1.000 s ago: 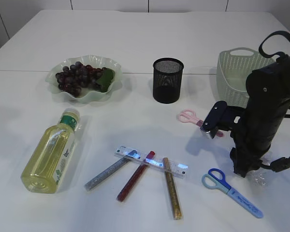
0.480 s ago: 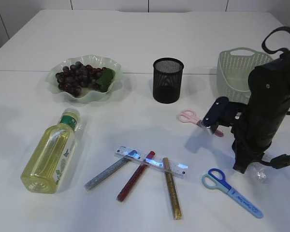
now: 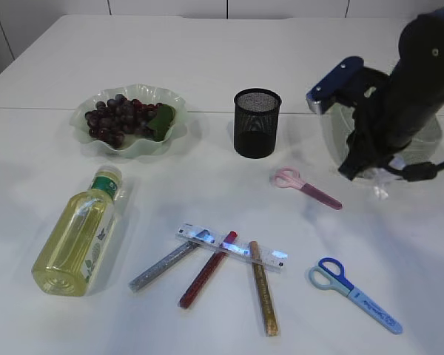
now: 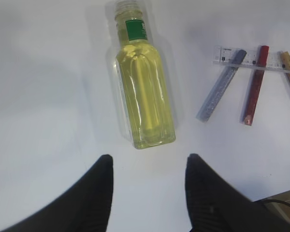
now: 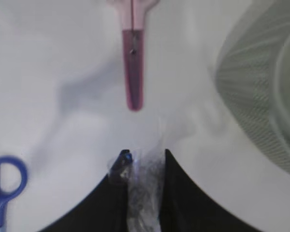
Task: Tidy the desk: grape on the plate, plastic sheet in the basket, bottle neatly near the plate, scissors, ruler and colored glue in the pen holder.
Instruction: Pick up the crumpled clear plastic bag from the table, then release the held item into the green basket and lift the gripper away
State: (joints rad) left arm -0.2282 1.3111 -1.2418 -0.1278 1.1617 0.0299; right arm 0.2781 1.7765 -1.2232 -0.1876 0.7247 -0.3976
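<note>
While a second ago our right arm was low over the table beside the blue scissors [image 3: 354, 290], the exterior view now shows it lifted and swung back toward the basket [image 3: 429, 140], with the crumpled plastic sheet [image 3: 379, 177] dangling from the right gripper [image 3: 370, 171] just in front of the basket wall. We judge the sheet picked and the drop into the basket next. Grapes [image 3: 117, 118] already sit on the plate [image 3: 89, 140]; the pen holder [image 3: 257, 123] stands apart from the pink scissors [image 3: 305, 186], the ruler [image 3: 233, 248] and the three glue sticks [image 3: 263, 297] lying across it.

From the left wrist view, we see the left gripper [image 4: 147, 179] with fingers partly open and empty above the bottle [image 4: 142, 96], which lies on its side, untouched.

From the right wrist view, our fingers are pinched narrow on the plastic sheet, held clear of the table, with the pink scissors ahead and the basket at right.
</note>
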